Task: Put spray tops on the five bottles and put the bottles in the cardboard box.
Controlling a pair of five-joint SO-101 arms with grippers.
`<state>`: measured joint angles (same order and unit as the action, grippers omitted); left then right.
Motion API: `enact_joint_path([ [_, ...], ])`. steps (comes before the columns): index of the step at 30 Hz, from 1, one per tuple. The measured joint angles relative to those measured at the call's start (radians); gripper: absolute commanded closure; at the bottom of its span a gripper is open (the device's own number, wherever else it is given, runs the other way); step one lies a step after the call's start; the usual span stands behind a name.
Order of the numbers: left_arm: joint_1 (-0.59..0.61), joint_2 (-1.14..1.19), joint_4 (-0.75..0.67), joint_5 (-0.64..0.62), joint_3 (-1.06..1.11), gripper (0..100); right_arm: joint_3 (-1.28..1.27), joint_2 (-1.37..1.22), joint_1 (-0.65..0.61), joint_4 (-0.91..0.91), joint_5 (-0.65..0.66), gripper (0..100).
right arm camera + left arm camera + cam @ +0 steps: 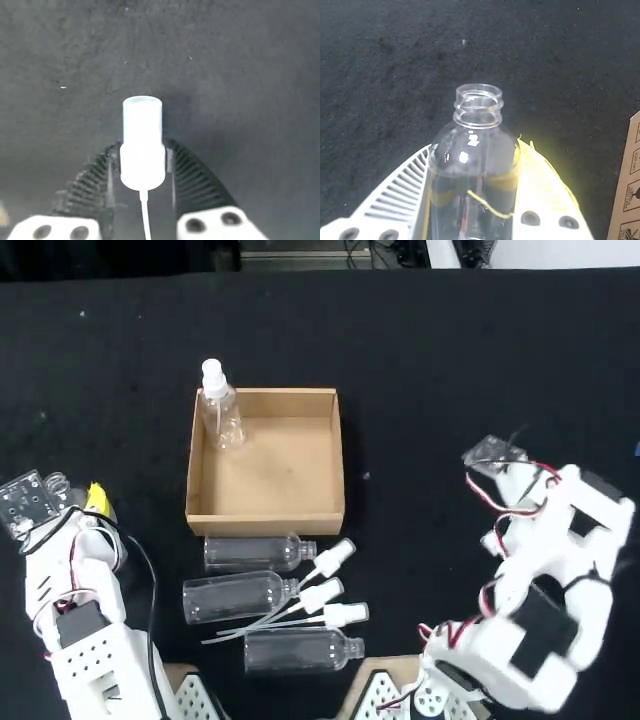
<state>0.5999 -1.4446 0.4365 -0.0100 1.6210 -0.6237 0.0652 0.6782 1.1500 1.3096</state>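
Left of the cardboard box (pixel 265 512), the left hand (pixel 477 165) pinches an uncapped bottle (pixel 478 117); right of it, the right hand (pixel 142 162) pinches a spray top (pixel 142 120). One capped bottle (pixel 220 412) stands inside the box's far-left corner, three open bottles (pixel 255 552) and loose tops (pixel 335 556) lying just before it.

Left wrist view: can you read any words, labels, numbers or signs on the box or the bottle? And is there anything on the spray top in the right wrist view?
No words or numbers can be read.
On the box: small printed symbols on its outer wall, too small to read.
On the bottle: clear, no label.
On the spray top: plain white, no print.
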Motion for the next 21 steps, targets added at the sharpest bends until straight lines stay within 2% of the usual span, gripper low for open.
enact_joint_path([
  [3,0.0,0.0,-0.026,0.0,0.0,97,0.049,0.118,-0.023,0.097,-0.198,98.8],
  [7,0.0,0.002,-0.137,0.0,0.054,97,0.112,0.281,-0.087,0.164,-0.47,98.7],
  [10,0.003,0.0,-0.25,0.0,0.058,97,0.157,0.393,-0.144,0.183,-0.637,98.7],
  [12,0.003,-0.002,-0.259,0.0,0.06,97,0.184,0.466,-0.192,0.204,-0.726,98.7],
  [16,0.002,-0.002,-0.258,0.0,0.061,97,0.269,0.597,-0.322,0.288,-0.878,98.7],
  [21,0.002,-0.002,-0.258,0.0,0.061,97,0.427,0.74,-0.548,0.322,-1.092,98.7],
])
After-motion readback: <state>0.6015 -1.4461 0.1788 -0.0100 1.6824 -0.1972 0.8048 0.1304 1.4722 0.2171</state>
